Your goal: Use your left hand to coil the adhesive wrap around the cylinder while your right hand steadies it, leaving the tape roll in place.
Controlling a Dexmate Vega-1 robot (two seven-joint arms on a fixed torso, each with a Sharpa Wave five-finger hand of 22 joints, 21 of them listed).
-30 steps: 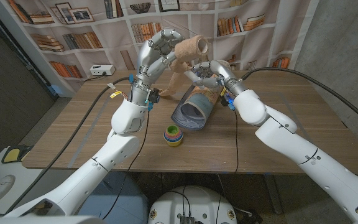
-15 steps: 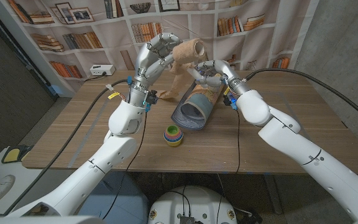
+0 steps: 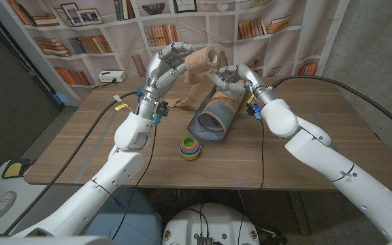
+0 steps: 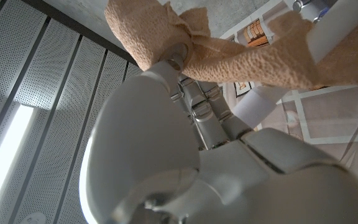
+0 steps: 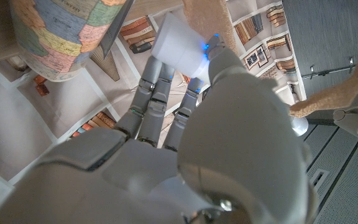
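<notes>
cylinder (image 3: pixel 213 113) lying mid-table (image 3: pixel 332 129), stacked cups (image 3: pixel 190 148) before it, tape roll (image 3: pixel 197 60) above

Backdrop: printed bookshelf curtain (image 3: pixel 107 34) hung behind the table.
Table: wooden top (image 3: pixel 318 109).
Right wall: grey concrete (image 3: pixel 380 47).
Ceiling: perforated panels (image 4: pixel 48 81), lit strip light (image 4: pixel 5 149).

Glossy white arms (image 3: pixel 131 129), black cables (image 3: pixel 94 126)
</notes>
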